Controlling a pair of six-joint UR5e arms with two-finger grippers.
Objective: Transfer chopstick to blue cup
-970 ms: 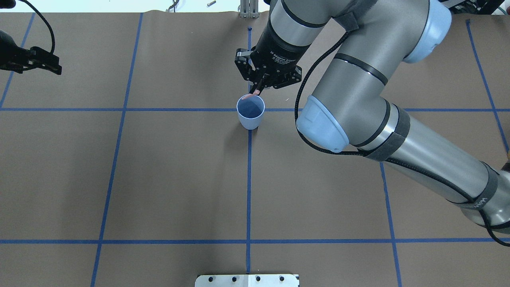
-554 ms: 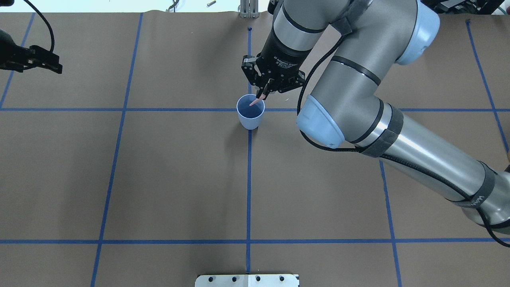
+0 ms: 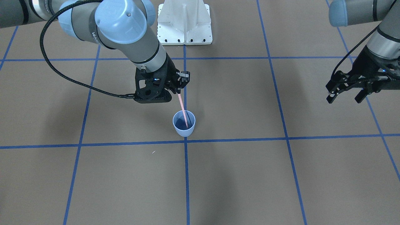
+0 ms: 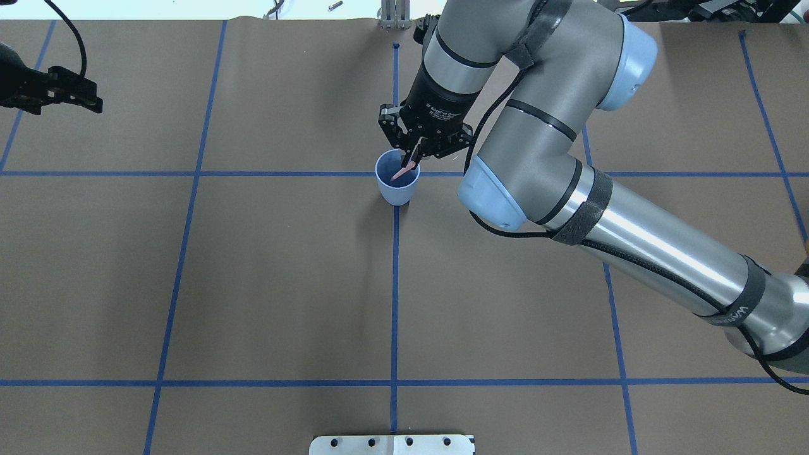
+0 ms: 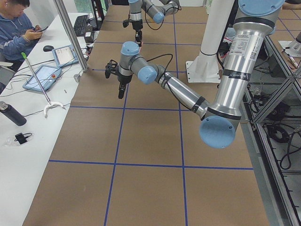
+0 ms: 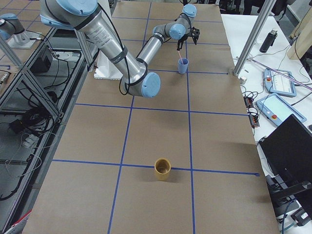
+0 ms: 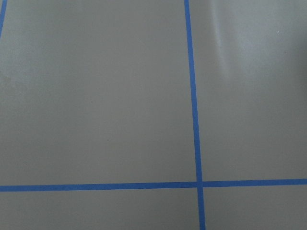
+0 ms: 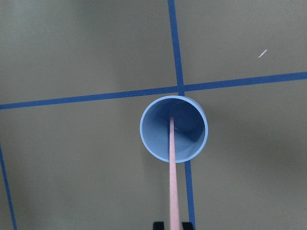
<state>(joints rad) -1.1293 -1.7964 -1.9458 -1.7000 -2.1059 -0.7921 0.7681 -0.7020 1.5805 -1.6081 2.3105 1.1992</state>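
The blue cup (image 4: 397, 193) stands upright on a tape crossing at the table's middle; it also shows in the front view (image 3: 184, 131) and the right side view (image 6: 183, 68). My right gripper (image 4: 414, 153) hangs just above and behind the cup, shut on the upper end of the pale-pink chopstick (image 3: 182, 110). The stick slants down and its lower end is inside the cup, as the right wrist view shows (image 8: 172, 177) with the cup's inner wall (image 8: 153, 136) around it. My left gripper (image 3: 343, 98) is open and empty, far off to my left (image 4: 93, 104).
A tan cup (image 6: 162, 168) stands far out at my right end of the table. A white mount plate (image 4: 392, 444) sits at the near edge. Blue tape lines (image 7: 194, 120) grid the brown paper. An operator (image 5: 16, 33) sits beyond the far side.
My right gripper moved toward the cup and came lower. The chopstick's lower tip went from the cup's back rim to inside the cup. The left arm barely moved.
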